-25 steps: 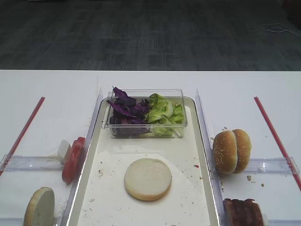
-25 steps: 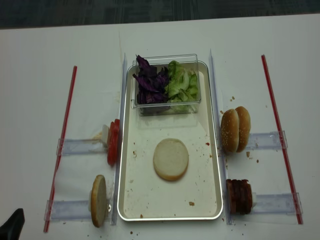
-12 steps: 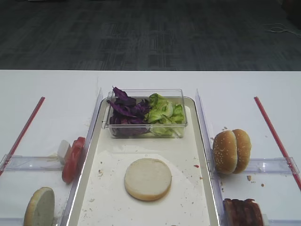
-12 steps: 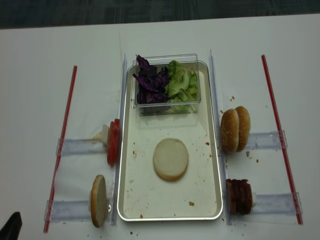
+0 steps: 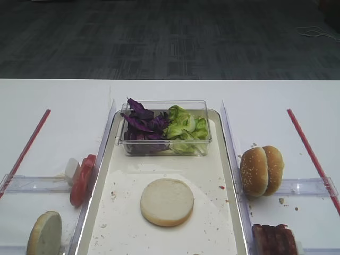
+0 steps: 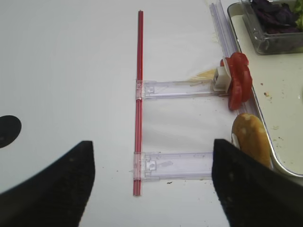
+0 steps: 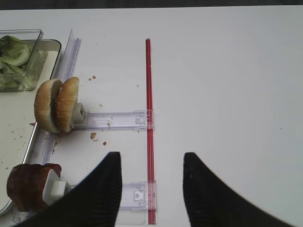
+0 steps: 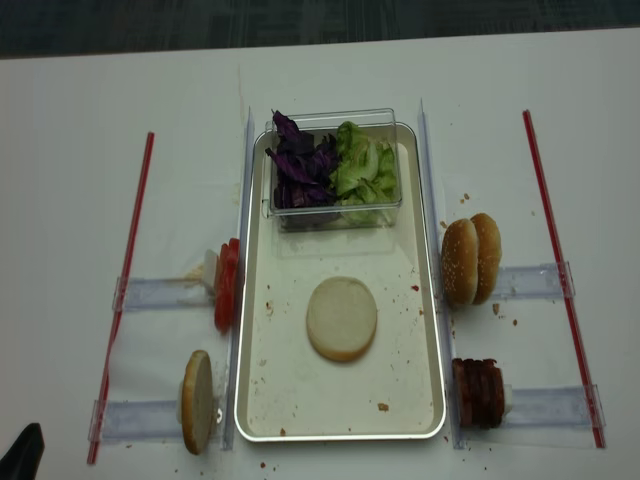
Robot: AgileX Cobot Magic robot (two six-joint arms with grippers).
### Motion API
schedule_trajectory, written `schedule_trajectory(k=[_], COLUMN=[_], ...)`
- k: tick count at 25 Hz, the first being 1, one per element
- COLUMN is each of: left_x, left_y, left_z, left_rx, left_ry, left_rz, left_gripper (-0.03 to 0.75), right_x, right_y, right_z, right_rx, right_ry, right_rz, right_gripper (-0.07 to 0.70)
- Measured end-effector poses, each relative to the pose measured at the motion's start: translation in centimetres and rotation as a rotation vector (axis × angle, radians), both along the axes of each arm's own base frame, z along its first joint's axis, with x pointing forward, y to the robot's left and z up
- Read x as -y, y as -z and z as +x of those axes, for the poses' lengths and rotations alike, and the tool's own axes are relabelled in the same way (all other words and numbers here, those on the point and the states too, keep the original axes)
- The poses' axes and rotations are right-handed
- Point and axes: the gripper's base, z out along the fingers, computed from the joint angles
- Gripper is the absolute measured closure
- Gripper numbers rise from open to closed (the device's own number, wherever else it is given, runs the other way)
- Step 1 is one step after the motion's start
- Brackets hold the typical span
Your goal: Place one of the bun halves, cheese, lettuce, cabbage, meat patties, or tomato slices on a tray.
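On tray (image 5: 226,159): bun half (image 5: 167,202) | wrist views only: both grippers (image 6: 151,184) (image 7: 151,189) apart, empty

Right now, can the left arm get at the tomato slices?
Probably yes. The left gripper is open over bare table, and the tomato slices stand on edge ahead and to its right, beside the tray. Nothing lies between; only the bun half stands nearby.

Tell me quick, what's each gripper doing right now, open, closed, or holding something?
Left gripper: open, jaws spread wide above the table, holding nothing.
Right gripper: open, jaws apart above the table, holding nothing.
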Motion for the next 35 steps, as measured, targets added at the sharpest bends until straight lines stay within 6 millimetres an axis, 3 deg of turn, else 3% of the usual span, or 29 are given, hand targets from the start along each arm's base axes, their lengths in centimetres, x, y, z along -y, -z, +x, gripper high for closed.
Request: schedule_trajectory(k=[35], left_x=[0.00], left_y=[0.00], left_z=[0.00], left_rx=[0.000], left_ry=[0.000], left_rz=[0.000], left_gripper=[0.204], right_x=[0.00], right_y=[0.02], right_z=[-0.01], right_rx=[-0.002], right_ry=[0.000], right_rz=[0.000], right_gripper=[0.276])
